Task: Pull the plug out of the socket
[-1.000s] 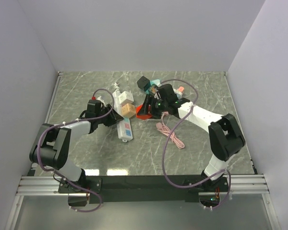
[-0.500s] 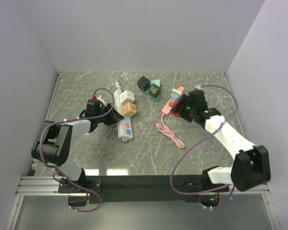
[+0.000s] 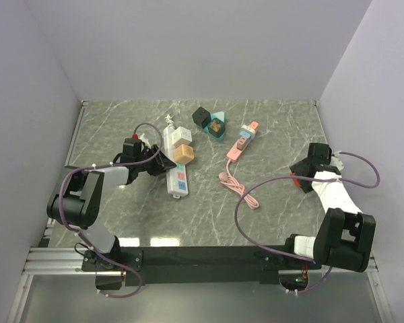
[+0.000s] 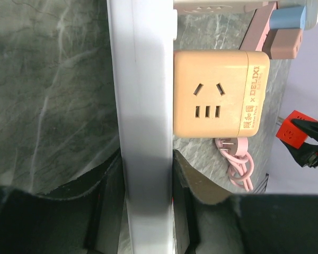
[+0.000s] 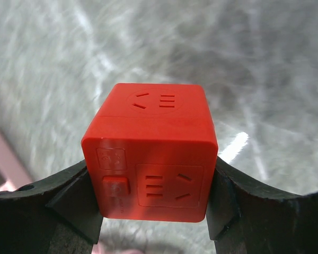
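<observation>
1. Top view: the left gripper (image 3: 159, 161) sits against the left side of the white strip (image 3: 177, 178). Its finger state cannot be read here.
2. Left wrist view: both fingers (image 4: 108, 196) press the long sides of the strip (image 4: 143, 106), closed on it. An orange cube (image 4: 217, 92) touches the strip's far side.
3. Right wrist view: the right gripper (image 5: 153, 177) clamps the red cube (image 5: 153, 153) between its fingers (image 5: 69, 206).
4. Top view: the red cube (image 3: 294, 180) is almost hidden under the right gripper (image 3: 300, 169). It is near the right edge of the table (image 3: 276, 222), well apart from the strip.
5. Left wrist view: the red cube (image 4: 291, 128) shows at the far right.
6. Top view: a white cube (image 3: 180, 136), a black cube (image 3: 202, 117) and a pink cable (image 3: 239, 188).
</observation>
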Robot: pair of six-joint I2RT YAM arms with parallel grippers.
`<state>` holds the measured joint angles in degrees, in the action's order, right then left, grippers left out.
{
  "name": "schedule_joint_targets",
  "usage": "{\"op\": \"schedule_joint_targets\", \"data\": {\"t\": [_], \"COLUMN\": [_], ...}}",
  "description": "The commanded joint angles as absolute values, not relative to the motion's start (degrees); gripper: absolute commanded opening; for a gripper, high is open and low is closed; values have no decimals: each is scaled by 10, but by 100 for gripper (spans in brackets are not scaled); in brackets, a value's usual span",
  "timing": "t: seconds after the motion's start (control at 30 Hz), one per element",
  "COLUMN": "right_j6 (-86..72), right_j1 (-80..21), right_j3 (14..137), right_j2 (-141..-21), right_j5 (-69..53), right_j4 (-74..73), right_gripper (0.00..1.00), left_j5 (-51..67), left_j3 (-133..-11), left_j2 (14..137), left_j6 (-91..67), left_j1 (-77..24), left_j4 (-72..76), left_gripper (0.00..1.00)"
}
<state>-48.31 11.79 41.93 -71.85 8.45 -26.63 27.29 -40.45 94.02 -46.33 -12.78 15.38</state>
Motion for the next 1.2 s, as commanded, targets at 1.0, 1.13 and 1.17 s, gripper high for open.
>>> {"op": "schedule_joint_targets", "data": {"t": [1.0,1.13,1.17], "right_j6": [-644,-655,-657], "right_j1": [175,171,171], "right_j3": [670,752,765], "right_j2": [-1096,-1156,-1178], "right_j5": [-65,-83,-93], "right_j4": [31,28,23], "right_gripper": [0,9,14], "left_j5": [309,308,308], "left_j3": [-416,-410,-407], "left_j2": [938,932,931], "left_j6": [-445,-444,-444], "left_j1": [-136,-136,-136], "left_j4": [135,133,134], "left_gripper": [1,1,1]}}
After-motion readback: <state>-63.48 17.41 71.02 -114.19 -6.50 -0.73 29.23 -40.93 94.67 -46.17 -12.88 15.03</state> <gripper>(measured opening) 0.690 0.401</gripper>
